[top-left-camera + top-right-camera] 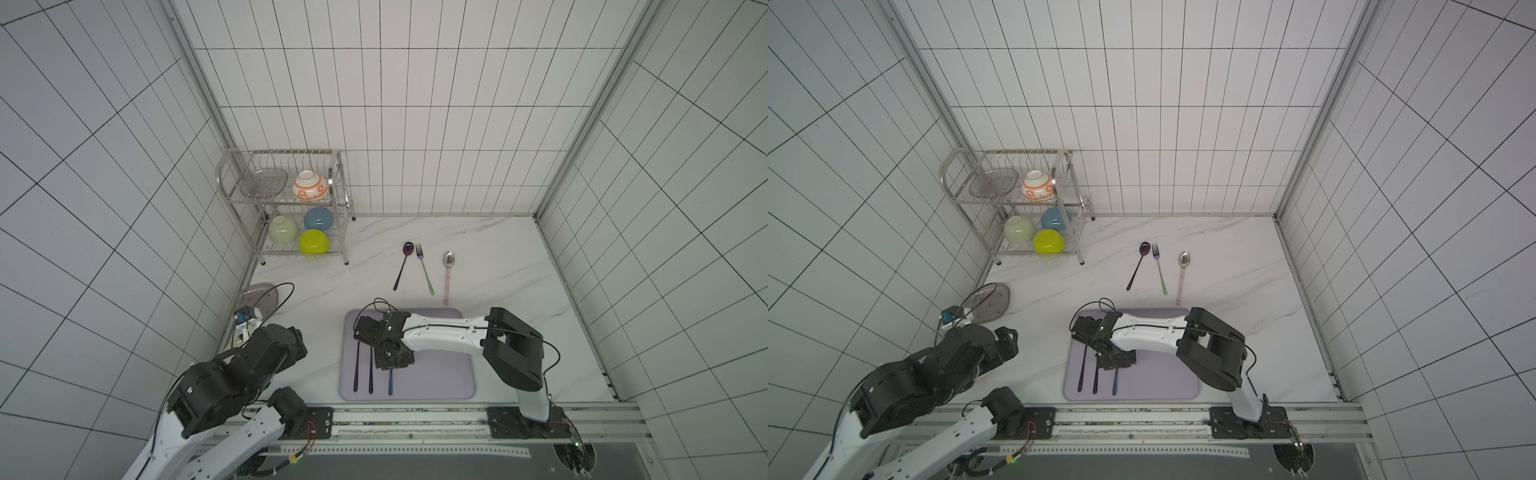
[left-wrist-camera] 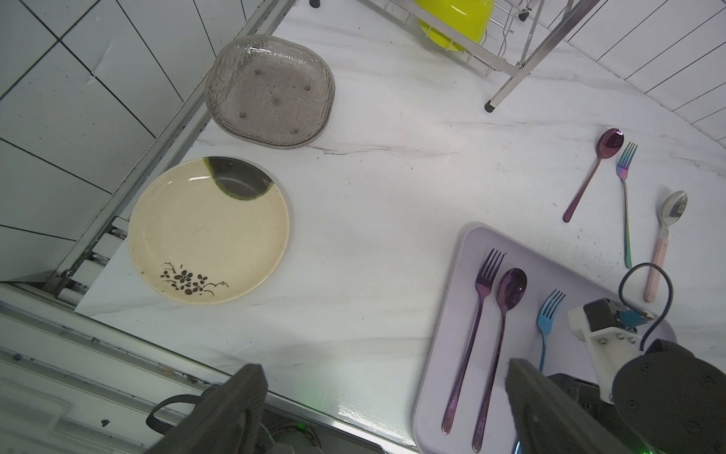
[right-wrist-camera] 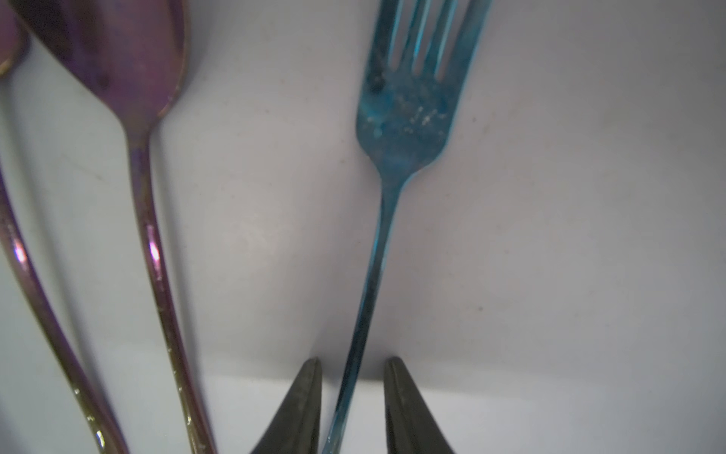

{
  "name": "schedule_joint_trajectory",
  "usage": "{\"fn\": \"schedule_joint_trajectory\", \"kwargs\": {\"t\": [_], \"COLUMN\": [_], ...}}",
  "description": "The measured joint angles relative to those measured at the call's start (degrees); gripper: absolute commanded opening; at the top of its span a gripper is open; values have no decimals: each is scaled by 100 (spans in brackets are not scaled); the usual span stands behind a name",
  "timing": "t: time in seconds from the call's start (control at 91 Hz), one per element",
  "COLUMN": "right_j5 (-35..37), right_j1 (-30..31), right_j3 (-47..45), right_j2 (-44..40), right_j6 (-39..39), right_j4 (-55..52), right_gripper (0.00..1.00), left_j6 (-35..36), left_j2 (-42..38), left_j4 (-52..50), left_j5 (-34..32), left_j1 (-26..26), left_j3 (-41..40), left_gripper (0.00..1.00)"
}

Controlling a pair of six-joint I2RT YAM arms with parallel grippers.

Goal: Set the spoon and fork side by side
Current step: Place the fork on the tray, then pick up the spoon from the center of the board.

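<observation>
Right wrist view: right tool [image 3: 353, 377] low over the lilac mat [image 3: 589, 236], jaws only a narrow gap apart, straddling the thin handle of the blue fork [image 3: 408, 114] at lower centre of frame. Slivers of mat showing on both sides of the handle, so nothing clamped yet. Just left of the fork in the frame, purple spoon [image 3: 118, 59], roughly parallel, not touching.

Seen from the left wrist view: purple fork [image 2: 477, 314], spoon and blue fork lined up on the mat at lower right. Left tool [image 2: 383, 367] spread wide and empty over the table [image 2: 373, 236].

Judged step: closing on the blue fork's handle, probably to shift it nearer the spoon. Called for next: a square pinch on a slim handle lying flat, a small lift, then a set-down parallel to the spoon without nudging it.
</observation>
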Motion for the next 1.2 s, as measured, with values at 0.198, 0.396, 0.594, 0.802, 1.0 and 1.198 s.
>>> {"fn": "schedule_joint_trajectory", "kwargs": {"t": [0.198,0.396,0.594,0.802,1.0,1.198], "right_j5": [7,9,37,168,168,109], "right_j1": [-2,-2,-2,-166,-1102,-2470], "right_j3": [-26,-26,-2,46,74,623], "right_j2": [-20,-17,-31,-461,-1615,-1644], "right_j6": [-7,-13,-116,-365,-925,-1836], "right_j4": [-11,-35,-48,-203,-280,-522], "right_gripper": [21,20,29,37,42,45], "left_j6": [0,0,17,105,365,651], "left_j2": [0,0,0,63,286,743], "left_j4": [4,13,42,70,267,678], "left_j5": [0,0,0,31,267,704], "left_j1": [0,0,0,0,0,0], "left_j3": [-2,-2,-2,-22,-83,-210], "left_gripper": [97,97,97,97,97,97]}}
